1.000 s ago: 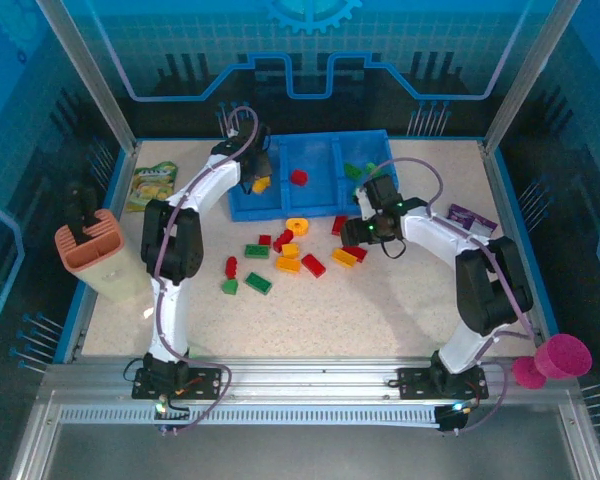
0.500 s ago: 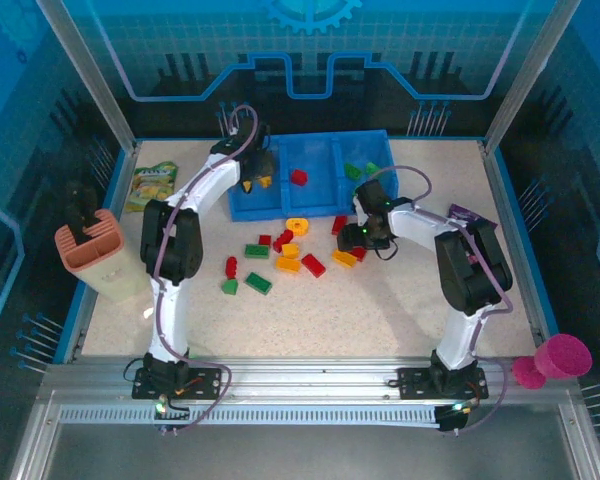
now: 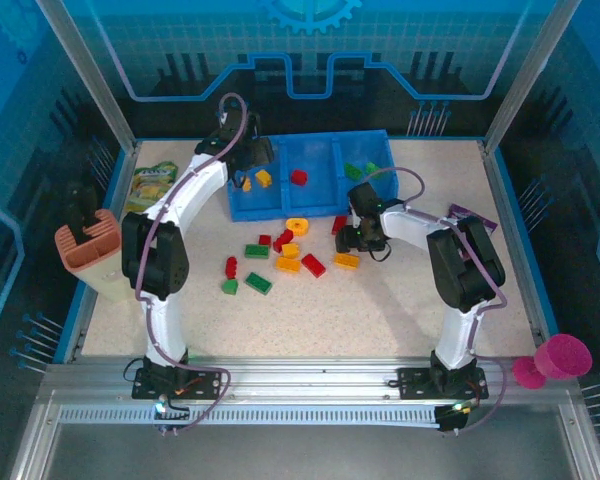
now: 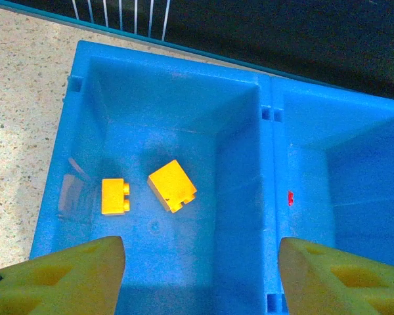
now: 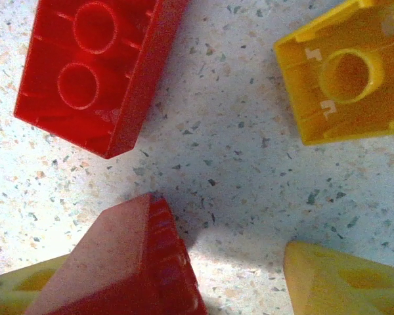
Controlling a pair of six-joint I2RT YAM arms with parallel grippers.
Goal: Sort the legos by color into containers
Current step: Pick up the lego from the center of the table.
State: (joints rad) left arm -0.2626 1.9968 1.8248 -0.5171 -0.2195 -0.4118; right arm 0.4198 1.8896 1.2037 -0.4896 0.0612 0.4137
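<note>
The left gripper (image 4: 200, 256) hangs empty, its fingers spread, over the left compartment of the blue tray (image 4: 270, 151), where two yellow legos (image 4: 173, 186) lie. The right gripper (image 5: 226, 279) is down at the table (image 5: 217, 164), fingers apart, a red lego (image 5: 128, 262) against one finger.

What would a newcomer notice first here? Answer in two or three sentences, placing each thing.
The blue tray at the table's far middle stands out, two yellow bricks lying in its left compartment below the open left gripper. In front of it, red, yellow and green legos lie scattered on the table, with the right gripper low among them beside a red brick.
</note>
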